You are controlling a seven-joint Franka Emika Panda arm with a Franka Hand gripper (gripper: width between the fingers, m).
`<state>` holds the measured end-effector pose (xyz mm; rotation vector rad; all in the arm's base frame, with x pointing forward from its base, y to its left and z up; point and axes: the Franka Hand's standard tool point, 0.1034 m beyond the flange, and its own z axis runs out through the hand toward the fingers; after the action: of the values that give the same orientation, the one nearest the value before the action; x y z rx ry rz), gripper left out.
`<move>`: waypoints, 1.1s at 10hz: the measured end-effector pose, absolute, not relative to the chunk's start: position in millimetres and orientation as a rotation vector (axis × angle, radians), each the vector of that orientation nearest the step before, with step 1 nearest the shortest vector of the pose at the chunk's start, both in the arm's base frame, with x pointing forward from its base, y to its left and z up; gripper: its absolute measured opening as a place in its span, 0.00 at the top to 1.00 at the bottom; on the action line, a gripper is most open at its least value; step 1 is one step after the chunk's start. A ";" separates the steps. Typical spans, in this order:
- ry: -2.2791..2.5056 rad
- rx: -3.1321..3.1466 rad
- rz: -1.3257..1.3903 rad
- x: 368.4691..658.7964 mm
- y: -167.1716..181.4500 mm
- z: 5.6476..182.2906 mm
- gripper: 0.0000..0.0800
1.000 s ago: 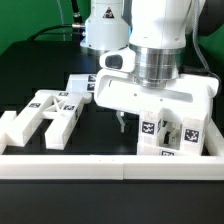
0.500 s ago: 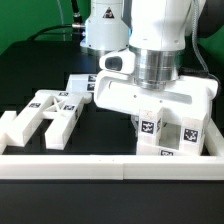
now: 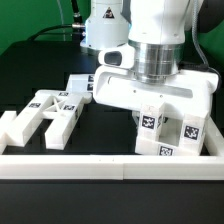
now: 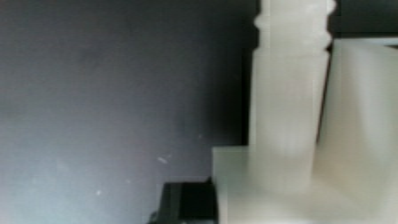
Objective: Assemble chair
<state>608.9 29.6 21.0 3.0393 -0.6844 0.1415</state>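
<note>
On the exterior view's left, the loose legs [image 3: 45,115] lie on the desk [image 3: 30,70] just behind the rail [image 3: 100,165], touching one another. The marker board [image 3: 78,85] sits farther behind the rail than they do. On the right, the tagged block [image 3: 165,135] of chair parts is just behind the rail, directly under the arm [image 3: 155,40].

Beneath the arm's broad white hand, the pincer's fingers have closed on the block. The wrist view shows a white post [image 4: 290,110] with a slab [image 4: 365,120] close beside it.

The main risk is a blind descent. If that happens, it could tip the block or shove it against the rail. The slab crowds the post on one side, so a finger may wedge there or catch both parts. An off-centre squeeze could twist the post out of line.

A second ago, a fingertip showed below the hand, beside the block. Now the hand has risen slightly, while the legs have not moved and the block has come up slightly.
</note>
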 end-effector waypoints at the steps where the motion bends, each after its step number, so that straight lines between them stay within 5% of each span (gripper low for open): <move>1: -0.652 3.052 0.140 609.6 30.0 31.7 0.96; 4: -0.547 3.094 0.119 613.6 27.7 67.7 0.96; 7: -0.550 3.092 0.038 607.8 26.0 63.9 0.96; 11: -0.409 3.086 -0.474 596.1 19.9 69.0 0.96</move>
<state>596.1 19.9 69.0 3.0863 -0.4094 -0.4739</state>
